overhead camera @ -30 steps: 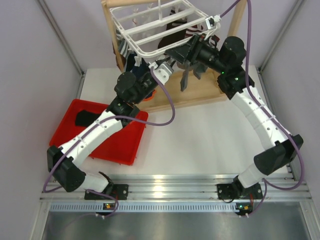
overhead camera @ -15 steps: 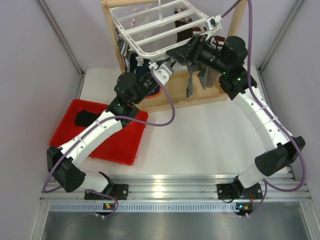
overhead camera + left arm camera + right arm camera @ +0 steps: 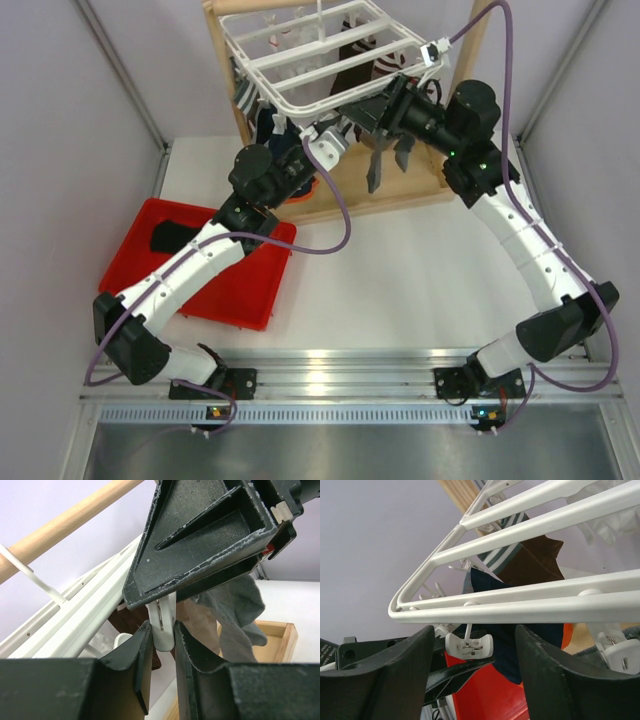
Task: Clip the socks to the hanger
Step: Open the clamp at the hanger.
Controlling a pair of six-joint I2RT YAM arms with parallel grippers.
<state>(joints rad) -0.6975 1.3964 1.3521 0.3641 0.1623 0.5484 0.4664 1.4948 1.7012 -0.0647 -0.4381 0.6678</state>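
Aluminium rails edge the white table (image 3: 420,270), with lilac walls (image 3: 60,120) around it. At the left, a red bin (image 3: 230,300) holds a black sock (image 3: 165,238). Farther back, the left gripper (image 3: 162,630) pinches a white clip (image 3: 162,617) on the hanger (image 3: 300,65), which hangs in a wooden frame (image 3: 400,190). A grey sock (image 3: 235,610) dangles just beside. The right gripper (image 3: 474,635) gapes empty below the hanger's rim.

Left arm (image 3: 200,260) is stretched up and forward, elbow bent, with the left gripper (image 3: 162,630) pinched narrow on a white clip (image 3: 164,622). Right arm (image 3: 520,230) is arched high and inward. Right gripper (image 3: 474,630) is held with fingers spread wide.
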